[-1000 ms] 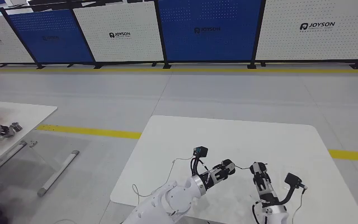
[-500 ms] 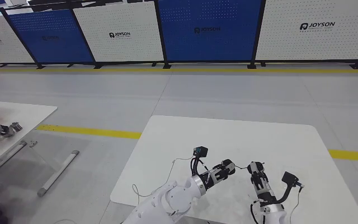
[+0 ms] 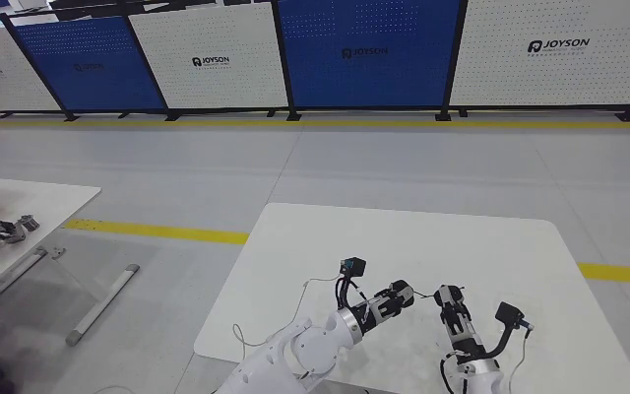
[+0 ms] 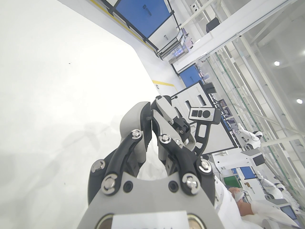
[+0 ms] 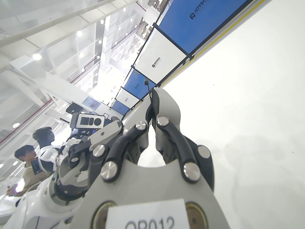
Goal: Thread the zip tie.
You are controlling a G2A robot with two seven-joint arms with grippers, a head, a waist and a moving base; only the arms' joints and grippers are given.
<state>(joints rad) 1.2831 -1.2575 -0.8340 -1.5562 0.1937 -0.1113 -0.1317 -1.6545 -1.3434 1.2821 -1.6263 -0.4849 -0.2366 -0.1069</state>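
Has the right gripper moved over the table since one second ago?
Yes, slightly. In the top view the right gripper has shifted a little away from the white table's right edge, toward the left gripper.

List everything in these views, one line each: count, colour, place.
thin black plastic zip tie: one, black, clamped in the right pincer, head poking past the fingertips.
white rectangular table: one, white, under both arms.
second white table: one, white, at the top view's left edge.
perforated partition panels: a row, blue and white by turns, along the far floor.
yellow floor lines: two, yellow, one below the panels, one passing behind the table.
left pincer: one, grey and black, shut, close beside the right pincer.
right pincer: one, grey and black, shut on the zip tie.
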